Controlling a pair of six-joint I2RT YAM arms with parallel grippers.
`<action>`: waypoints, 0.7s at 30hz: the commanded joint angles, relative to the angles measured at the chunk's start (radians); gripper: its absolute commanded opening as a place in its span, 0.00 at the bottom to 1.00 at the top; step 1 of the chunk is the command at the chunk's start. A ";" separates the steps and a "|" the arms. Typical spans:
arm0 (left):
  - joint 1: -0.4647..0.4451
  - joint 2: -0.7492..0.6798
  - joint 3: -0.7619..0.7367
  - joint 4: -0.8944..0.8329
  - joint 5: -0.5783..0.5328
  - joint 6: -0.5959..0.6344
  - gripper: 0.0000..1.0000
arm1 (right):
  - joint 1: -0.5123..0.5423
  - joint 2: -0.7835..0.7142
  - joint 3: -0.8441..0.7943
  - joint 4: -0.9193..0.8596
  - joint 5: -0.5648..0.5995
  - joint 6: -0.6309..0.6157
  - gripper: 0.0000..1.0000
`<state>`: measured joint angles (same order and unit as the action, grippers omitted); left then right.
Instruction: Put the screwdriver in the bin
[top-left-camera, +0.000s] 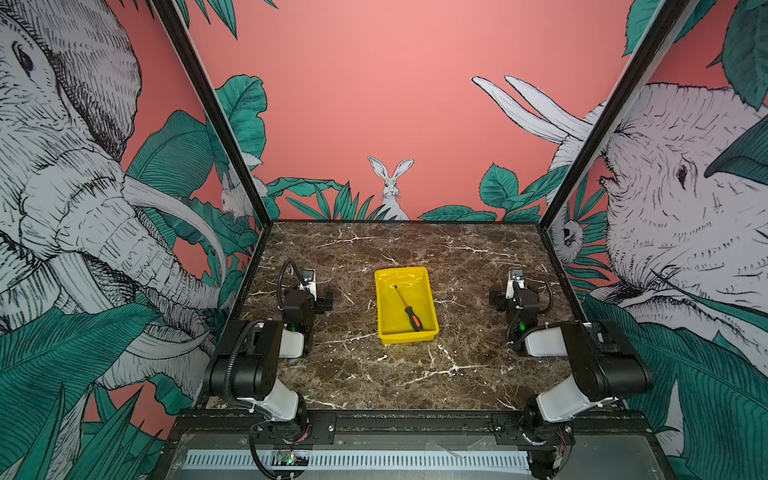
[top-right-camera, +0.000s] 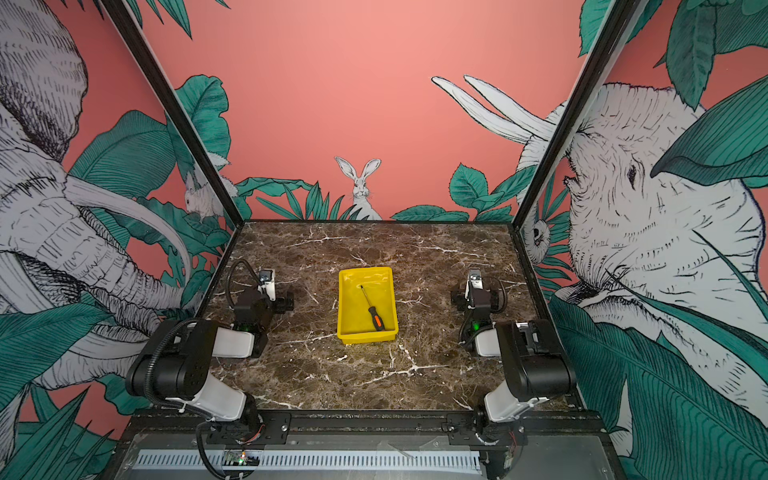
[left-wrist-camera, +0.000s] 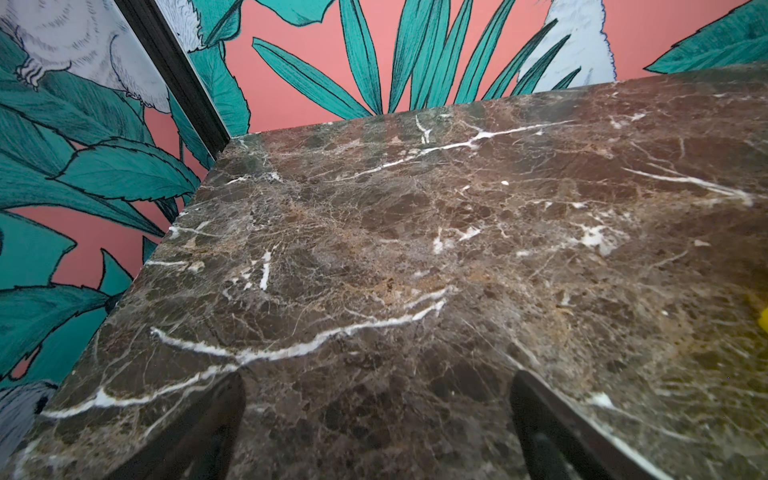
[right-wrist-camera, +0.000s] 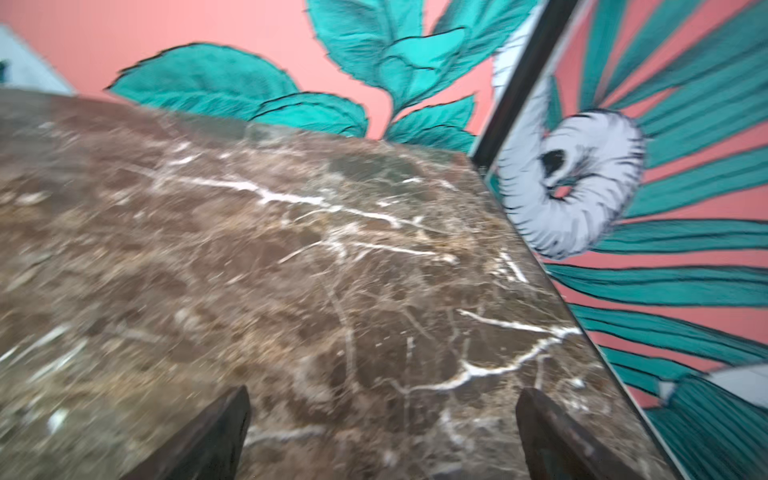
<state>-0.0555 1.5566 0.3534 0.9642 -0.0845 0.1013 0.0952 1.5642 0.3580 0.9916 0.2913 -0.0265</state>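
Note:
The screwdriver (top-left-camera: 409, 309) (top-right-camera: 372, 310), slim with a black-and-orange handle, lies diagonally inside the yellow bin (top-left-camera: 422, 286) (top-right-camera: 351, 299) at the middle of the marble table in both top views. Its handle points to the bin's near right corner. My left gripper (top-left-camera: 314, 297) (top-right-camera: 275, 299) rests left of the bin, well apart from it. In the left wrist view the left gripper (left-wrist-camera: 376, 378) stands open over bare marble. My right gripper (top-left-camera: 509, 297) (top-right-camera: 471, 297) sits to the right of the bin, and in the right wrist view it (right-wrist-camera: 382, 392) is open with nothing between its fingers.
Brown marble table (top-left-camera: 374, 374) enclosed by patterned walls on three sides, with black corner posts (top-left-camera: 216, 120). Both arms are folded near the front edge. A sliver of the yellow bin (left-wrist-camera: 764, 320) shows at the edge of the left wrist view.

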 joint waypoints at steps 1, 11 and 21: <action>0.005 -0.007 0.046 -0.076 -0.045 -0.016 1.00 | -0.006 -0.008 0.008 -0.020 0.092 0.054 0.99; 0.005 -0.008 0.047 -0.078 -0.045 -0.015 1.00 | -0.006 -0.007 0.009 -0.019 0.043 0.033 0.99; 0.003 -0.008 0.048 -0.081 -0.041 -0.011 1.00 | -0.006 -0.007 0.003 -0.008 0.008 0.018 0.99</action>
<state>-0.0551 1.5566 0.3920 0.8818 -0.1207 0.0944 0.0906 1.5642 0.3580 0.9520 0.3157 0.0021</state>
